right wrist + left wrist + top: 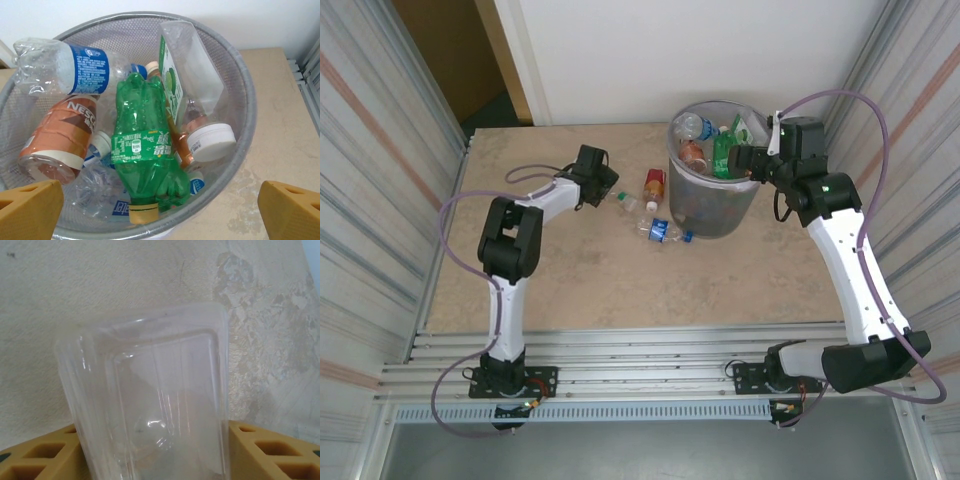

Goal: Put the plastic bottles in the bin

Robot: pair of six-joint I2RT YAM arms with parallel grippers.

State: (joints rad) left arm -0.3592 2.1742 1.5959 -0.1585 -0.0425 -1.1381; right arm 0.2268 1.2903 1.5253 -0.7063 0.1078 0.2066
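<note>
Left gripper [610, 190]: jaws narrowed against both sides of a clear bottle [150, 390] lying on the table [570, 290], left of the bin [715, 215]. The bottle's long axis runs away from the wrist, away from the bin, squared end farthest. Its thin, slick walls may buckle and squirt free. Right gripper [160, 212] hangs wide and empty over the bin.
</note>
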